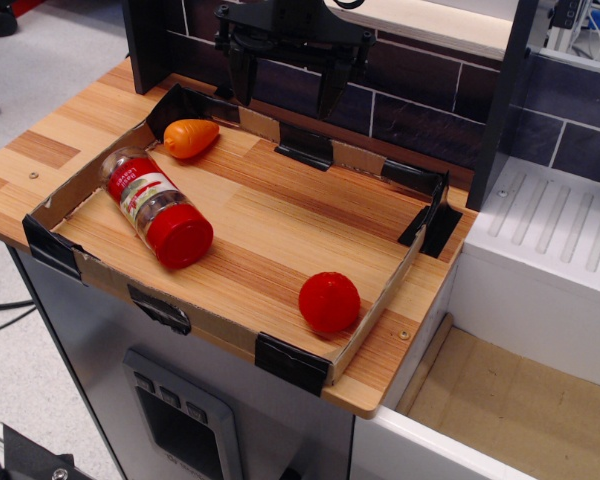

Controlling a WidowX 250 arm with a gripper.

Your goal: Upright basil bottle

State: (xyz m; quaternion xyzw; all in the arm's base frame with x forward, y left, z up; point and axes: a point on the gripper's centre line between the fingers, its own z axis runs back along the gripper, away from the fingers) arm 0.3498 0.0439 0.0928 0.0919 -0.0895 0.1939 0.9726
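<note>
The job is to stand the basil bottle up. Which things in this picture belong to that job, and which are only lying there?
Belong to the job:
- basil bottle, lying on its side, red cap toward the camera
- pincer, open, hanging above the back of the tray, holding nothing

Only lying there:
- red ball, near the tray's front right corner
- orange carrot toy, back left
- cardboard tray that holds them all
</note>
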